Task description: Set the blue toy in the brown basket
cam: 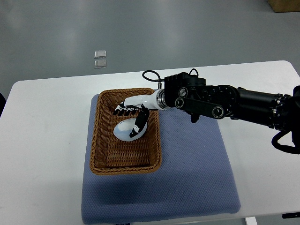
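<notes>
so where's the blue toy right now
In the top view the pale blue rounded toy sits inside the brown woven wicker basket, near its middle, under the thumb of the right robot hand, on the blue mat.

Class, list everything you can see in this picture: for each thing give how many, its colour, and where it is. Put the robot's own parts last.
Table: one, white, filling most of the view.
Mat: one, blue-grey, on the table under the basket.
Basket: one, brown wicker, on the left part of the mat.
Toy: one, pale blue-white, inside the basket under the hand.
Small clear pieces: two, on the grey floor beyond the table.
Box: one, brown, top right corner, partly cut off.
Right hand: one, white with black fingers, over the basket, fingers open beyond the toy, thumb over it; its black arm enters from the right.
</notes>
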Robot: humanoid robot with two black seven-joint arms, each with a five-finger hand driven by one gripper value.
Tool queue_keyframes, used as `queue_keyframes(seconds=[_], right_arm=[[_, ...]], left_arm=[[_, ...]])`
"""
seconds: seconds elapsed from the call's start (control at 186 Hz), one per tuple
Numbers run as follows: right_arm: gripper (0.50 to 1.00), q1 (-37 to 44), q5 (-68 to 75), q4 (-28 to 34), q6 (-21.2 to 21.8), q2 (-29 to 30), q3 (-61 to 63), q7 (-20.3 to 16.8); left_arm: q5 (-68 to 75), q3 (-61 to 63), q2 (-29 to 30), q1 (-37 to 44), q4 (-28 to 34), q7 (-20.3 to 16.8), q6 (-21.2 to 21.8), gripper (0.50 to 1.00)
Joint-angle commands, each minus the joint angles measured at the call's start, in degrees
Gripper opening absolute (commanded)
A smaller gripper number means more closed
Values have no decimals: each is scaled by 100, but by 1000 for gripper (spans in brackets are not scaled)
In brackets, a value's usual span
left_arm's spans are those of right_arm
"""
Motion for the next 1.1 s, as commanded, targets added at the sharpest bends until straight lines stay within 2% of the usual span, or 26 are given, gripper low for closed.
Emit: queue_keyframes(seconds=[0.0, 0.338, 0.521, 0.703, 0.8, 1.009, 1.095], right_arm=[[901, 59, 7, 1, 22, 0, 111, -1], [903, 507, 262, -8, 49, -9, 1052, -1], [903, 358, 789, -16, -22, -510, 2309, 8], [903, -90, 1097, -280, -48, -897, 3248, 69], [903, -477, 1290, -473, -92, -914, 3986, 324], [903, -1497, 2266, -614, -189, -844, 5411, 386], [903, -1883, 2775, -623, -241, -826, 5851, 561]], left_arm=[[0, -8, 0, -1, -1, 0, 0, 1000], [0, 1, 0, -1, -1, 0, 0, 1000], [0, 10, 0, -1, -1, 0, 0, 1000], [0, 36, 0, 8, -45, 0, 0, 1000], [0, 45, 0, -1, -36, 0, 0, 1000], [0, 54, 0, 8, -18, 0, 0, 1000], [0, 54, 0, -1, -27, 0, 0, 1000]])
